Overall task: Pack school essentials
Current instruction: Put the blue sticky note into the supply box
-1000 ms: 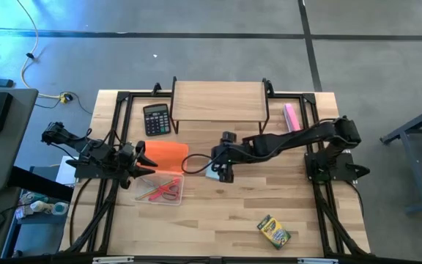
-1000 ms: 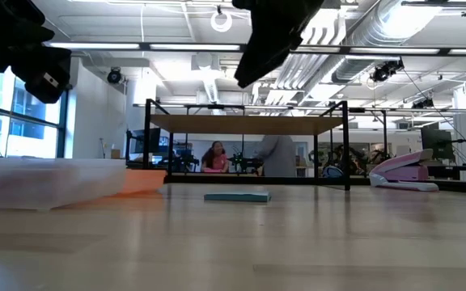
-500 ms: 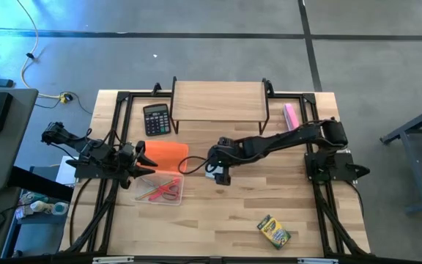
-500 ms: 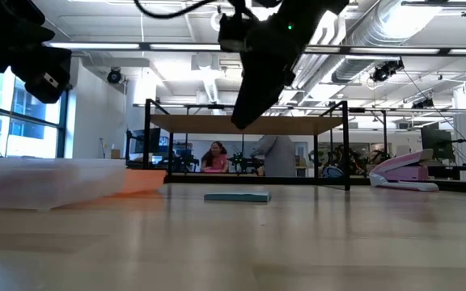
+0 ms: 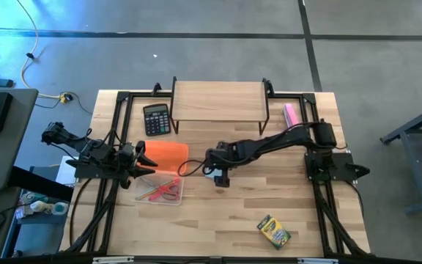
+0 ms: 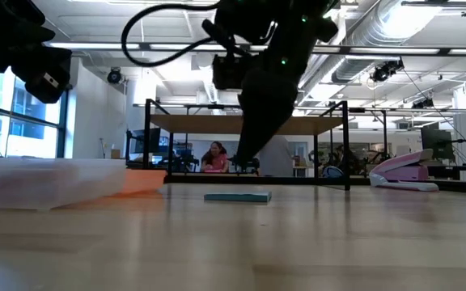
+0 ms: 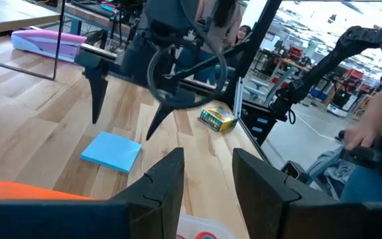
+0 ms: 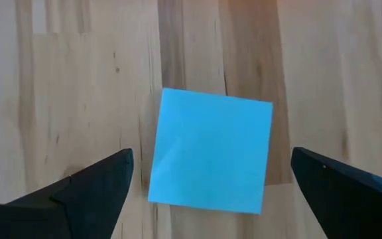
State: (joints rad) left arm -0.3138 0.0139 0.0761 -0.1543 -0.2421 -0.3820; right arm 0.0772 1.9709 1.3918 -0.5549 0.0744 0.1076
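A light blue square notepad [image 8: 211, 156] lies flat on the wooden table near its middle. My right gripper [image 8: 212, 159] hangs open above it, slanting down, with one finger on either side and clear of it. In the low view its fingertips [image 6: 239, 162] stand a little above the notepad [image 6: 237, 196]. At the table's left a clear box [image 5: 160, 189] holds red-handled scissors and a pen. Beside it lies an orange piece [image 5: 168, 154]. My left gripper [image 7: 207, 189] waits level over that box, open, with nothing between its fingers. The crayon box [image 5: 273, 231] lies at the near right.
A black calculator [image 5: 156, 119] lies at the far left. A raised wooden shelf [image 5: 218, 100] on black legs stands at the far middle. A pink oblong thing [image 5: 291, 116] lies to its right. Bare wood stretches between the notepad and the crayon box. People show in the room beyond.
My right gripper has come down toward the blue notepad and tipped more steeply downward. The notepad has not moved.
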